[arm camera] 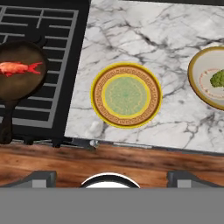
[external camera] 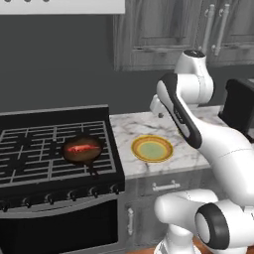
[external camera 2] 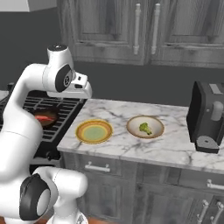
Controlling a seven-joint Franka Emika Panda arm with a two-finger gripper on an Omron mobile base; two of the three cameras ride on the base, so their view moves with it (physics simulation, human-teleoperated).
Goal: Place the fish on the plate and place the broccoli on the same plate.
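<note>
The fish [arm camera: 18,68] lies in the dark pan [arm camera: 19,83] on the stove [external camera: 49,144], and the plate [arm camera: 126,95] sits bare on the marble bench [arm camera: 144,39] just beside the stove. The broccoli [arm camera: 217,78] rests in a tan bowl [arm camera: 199,81] on the plate's other side. The tool [arm camera: 109,177] hangs high above the plate with jaws spread wide, holding nothing

The fish [arm camera: 19,68], slim and bright red-orange, lies flat in the dark frying pan [arm camera: 17,89] at the left of the hand view, tail toward the plate [arm camera: 126,95]. The plate, round with a patterned yellow-orange rim and pale green centre, sits bare at mid-frame on the marble desk [arm camera: 144,39]. The broccoli [arm camera: 217,79], a small green floret, rests in the tan bowl [arm camera: 199,65] at the right edge
</note>
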